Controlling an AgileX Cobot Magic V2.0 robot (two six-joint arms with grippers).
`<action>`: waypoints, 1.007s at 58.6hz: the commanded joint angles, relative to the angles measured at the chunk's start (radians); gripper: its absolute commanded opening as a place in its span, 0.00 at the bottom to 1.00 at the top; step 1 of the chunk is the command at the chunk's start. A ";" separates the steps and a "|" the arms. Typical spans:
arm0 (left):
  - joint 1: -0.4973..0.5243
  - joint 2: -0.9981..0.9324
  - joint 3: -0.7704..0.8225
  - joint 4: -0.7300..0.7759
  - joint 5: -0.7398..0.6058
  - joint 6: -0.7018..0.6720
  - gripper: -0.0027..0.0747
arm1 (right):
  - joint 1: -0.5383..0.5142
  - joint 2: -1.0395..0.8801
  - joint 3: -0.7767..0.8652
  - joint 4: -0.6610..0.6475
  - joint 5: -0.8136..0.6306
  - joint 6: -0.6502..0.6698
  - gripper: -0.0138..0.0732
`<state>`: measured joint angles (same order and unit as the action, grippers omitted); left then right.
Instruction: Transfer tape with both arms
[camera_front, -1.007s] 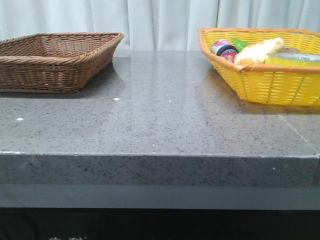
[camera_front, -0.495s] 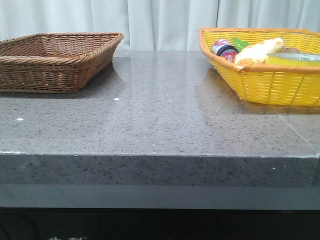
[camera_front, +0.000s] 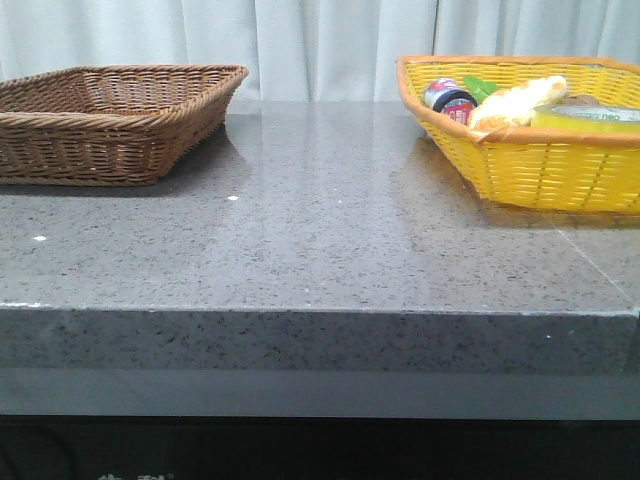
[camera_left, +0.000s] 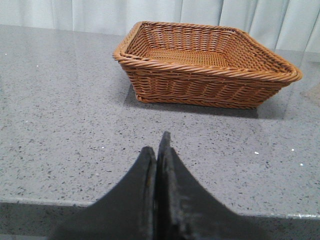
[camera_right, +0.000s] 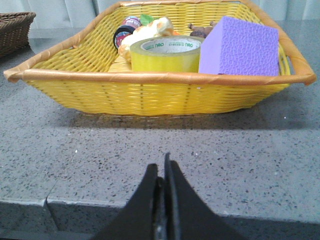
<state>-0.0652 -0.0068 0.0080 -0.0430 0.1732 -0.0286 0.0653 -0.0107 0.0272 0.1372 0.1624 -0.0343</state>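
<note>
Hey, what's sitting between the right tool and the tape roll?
In the right wrist view, a bare stretch of grey counter, then the yellow basket's near wall, separates the shut right tool from the tape inside.

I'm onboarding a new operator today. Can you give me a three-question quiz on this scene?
1. True or false: the tape lies in the yellow basket.
2. What touches the tape's side? A) purple block B) brown basket C) left tool
3. Fill in: both tools are ____.

Key:
1. True.
2. A, the purple block.
3. Shut: left tool and right tool both have jaws closed, holding nothing.
</note>
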 joint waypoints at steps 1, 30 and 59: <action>0.001 -0.017 0.040 -0.010 -0.092 -0.007 0.01 | -0.005 -0.026 -0.025 -0.004 -0.087 -0.001 0.09; 0.001 0.019 -0.126 -0.010 -0.117 -0.007 0.01 | -0.005 0.009 -0.204 -0.004 -0.032 -0.001 0.09; 0.001 0.487 -0.542 -0.010 -0.050 -0.007 0.01 | -0.005 0.431 -0.585 -0.004 -0.021 -0.001 0.09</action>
<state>-0.0652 0.4261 -0.4713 -0.0432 0.2180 -0.0286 0.0653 0.3680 -0.4949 0.1372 0.2292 -0.0343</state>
